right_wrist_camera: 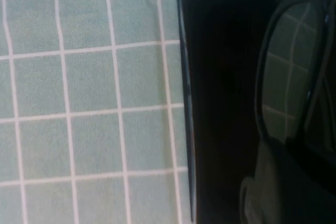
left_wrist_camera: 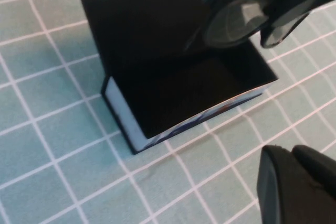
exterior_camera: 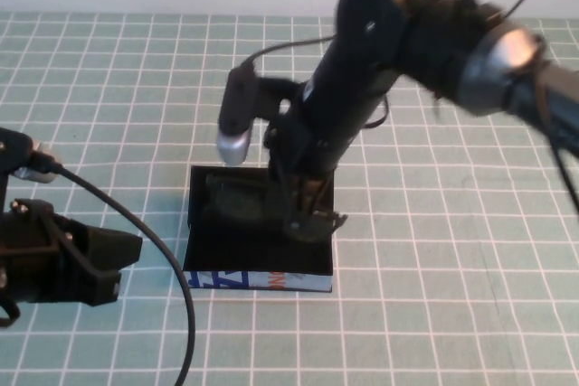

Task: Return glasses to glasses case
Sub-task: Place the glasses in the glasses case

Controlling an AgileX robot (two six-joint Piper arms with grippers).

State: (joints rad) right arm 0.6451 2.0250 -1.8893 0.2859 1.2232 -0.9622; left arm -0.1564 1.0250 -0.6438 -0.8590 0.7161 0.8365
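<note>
From the high view, your right hand (exterior_camera: 308, 214) is reaching down into the open glasses case (exterior_camera: 258, 282), which is lying on the tabletop (exterior_camera: 434, 296) with its light blue printed edge facing you; the hand is clamped on the glasses (exterior_camera: 240, 201), holding them low over the black lining, I think so that they can go in flat. Your left hand (exterior_camera: 109, 268) is waiting near the left edge, well apart from the case; its fingers are closed together.

From the left wrist view, the glasses (left_wrist_camera: 236, 22) are hanging tilted above the far part of the case (left_wrist_camera: 126, 124), not yet lying on the lining; the lid is standing open behind.

From the right wrist view, one lens (right_wrist_camera: 286, 72) is reflecting the grid, just beside the case wall (right_wrist_camera: 185, 103); the frame is probably being kept inside the rim to avoid catching on it.
</note>
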